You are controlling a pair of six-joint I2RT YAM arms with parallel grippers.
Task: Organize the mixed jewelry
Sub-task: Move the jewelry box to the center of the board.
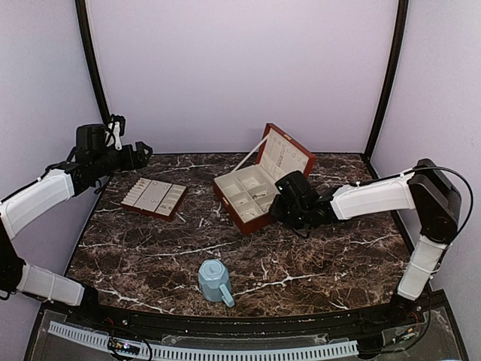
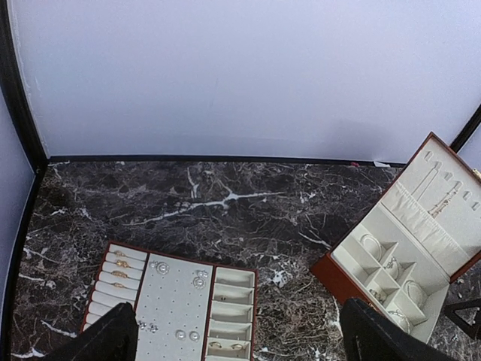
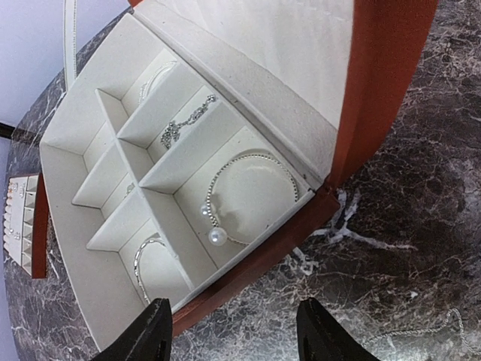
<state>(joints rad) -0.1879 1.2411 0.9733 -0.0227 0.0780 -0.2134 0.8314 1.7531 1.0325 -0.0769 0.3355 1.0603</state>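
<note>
At the upper left, the left gripper [image 1: 139, 156] hung wide open and empty near the tray [image 2: 174, 304]. In the middle, most of the jewelry [image 3: 218, 236] lay in the box [image 3: 255, 267]. The right gripper [image 3: 234, 327] beside it was open too. Next, I think, it had to pick up the thin chain [image 3: 443, 327] off the table [image 3: 421, 226].

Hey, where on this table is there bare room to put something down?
Bare tabletop lies near-left, between the tray and the mug, and near-right, between the mug and the right arm. Crowded: the gap between tray and jewelry box, and the box's right side, where the right tool sits.
</note>
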